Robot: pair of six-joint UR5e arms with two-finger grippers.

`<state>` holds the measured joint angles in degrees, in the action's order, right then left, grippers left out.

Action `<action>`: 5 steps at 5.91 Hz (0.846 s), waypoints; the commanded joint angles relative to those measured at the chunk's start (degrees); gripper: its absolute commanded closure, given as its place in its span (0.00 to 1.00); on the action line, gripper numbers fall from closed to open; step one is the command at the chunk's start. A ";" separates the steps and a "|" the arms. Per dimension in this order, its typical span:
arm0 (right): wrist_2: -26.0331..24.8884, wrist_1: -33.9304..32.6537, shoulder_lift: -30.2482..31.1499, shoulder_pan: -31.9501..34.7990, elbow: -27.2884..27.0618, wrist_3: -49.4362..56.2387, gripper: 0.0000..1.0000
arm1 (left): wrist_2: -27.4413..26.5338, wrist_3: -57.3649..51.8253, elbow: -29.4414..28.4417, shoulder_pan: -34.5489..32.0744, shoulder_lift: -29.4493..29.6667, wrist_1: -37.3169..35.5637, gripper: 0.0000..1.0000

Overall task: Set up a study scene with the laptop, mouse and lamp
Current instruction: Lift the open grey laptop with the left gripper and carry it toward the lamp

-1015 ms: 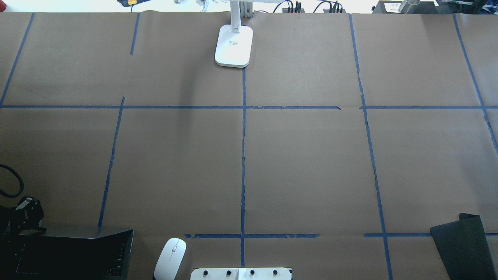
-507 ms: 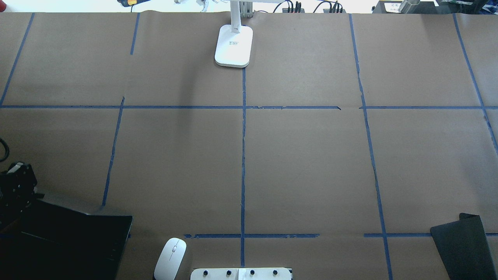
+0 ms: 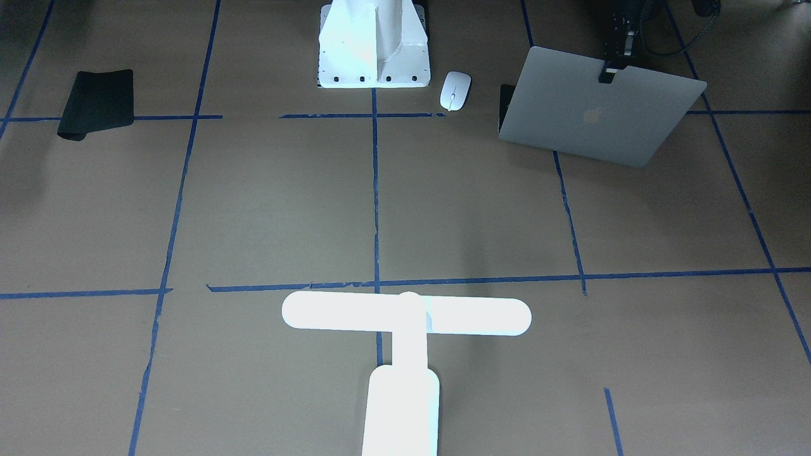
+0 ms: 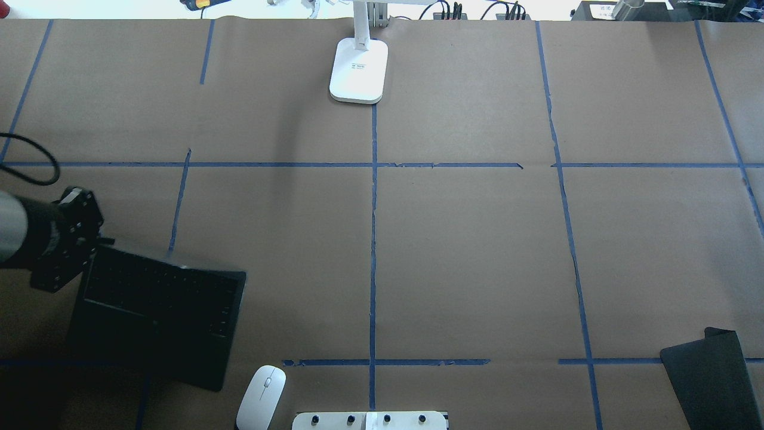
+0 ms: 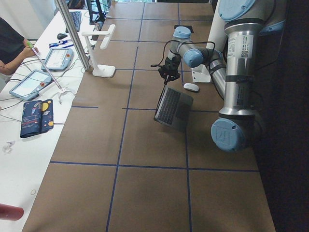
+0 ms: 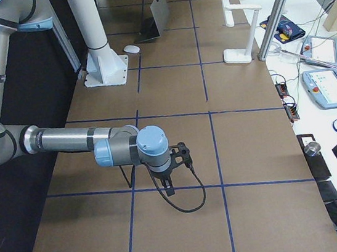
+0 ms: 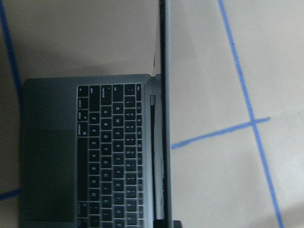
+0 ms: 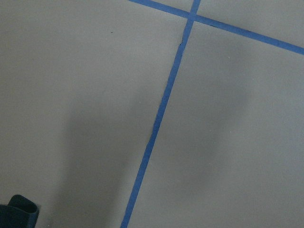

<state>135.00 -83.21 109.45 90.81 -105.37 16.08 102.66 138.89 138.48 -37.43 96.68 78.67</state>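
Observation:
The silver-grey laptop [image 3: 595,114] hangs open and tilted at the robot's left side, and it seems to be clear of the table. My left gripper [image 3: 611,73] is shut on the top edge of its lid. The left wrist view looks down the lid's edge onto the laptop's black keys [image 7: 109,152]. In the overhead view the laptop [image 4: 158,304] lies just right of the left gripper [image 4: 89,245]. The white mouse [image 4: 261,397] rests near the pedestal, right of the laptop. The white lamp [image 3: 405,316] stands at the table's far middle. My right gripper [image 6: 168,183] hovers low over bare paper; I cannot tell its state.
A black mat [image 4: 710,382] lies at the near right corner. The white bolted pedestal [image 3: 374,44] stands at the near middle edge. Blue tape lines [image 4: 373,239] divide the brown paper. A person's arm [image 5: 9,48] and tablets are at a side bench beyond the far edge.
My left gripper has moved away from the near edge and rightward with the laptop. The laptop has come further onto the table, and its keyboard now shows from above.

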 commanded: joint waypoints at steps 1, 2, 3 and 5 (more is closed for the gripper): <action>0.00 -0.11 -0.03 -0.02 0.25 0.00 0.00 | -0.01 -0.11 -8.79 -0.97 16.53 -6.93 1.00; 0.00 -0.11 -0.03 -0.02 0.51 0.00 0.00 | -0.01 0.24 -13.02 -0.89 21.39 -6.95 1.00; 0.00 -0.02 -0.03 -0.02 1.91 0.09 0.00 | 0.08 0.85 -18.72 -0.89 27.36 -6.87 1.00; 0.00 -0.02 -0.11 -0.02 2.36 0.09 0.00 | -0.01 5.84 -31.62 -0.54 39.75 -6.26 1.00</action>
<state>135.00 -83.24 109.36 90.79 -103.22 16.17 102.68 142.61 113.07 -38.12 130.56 72.10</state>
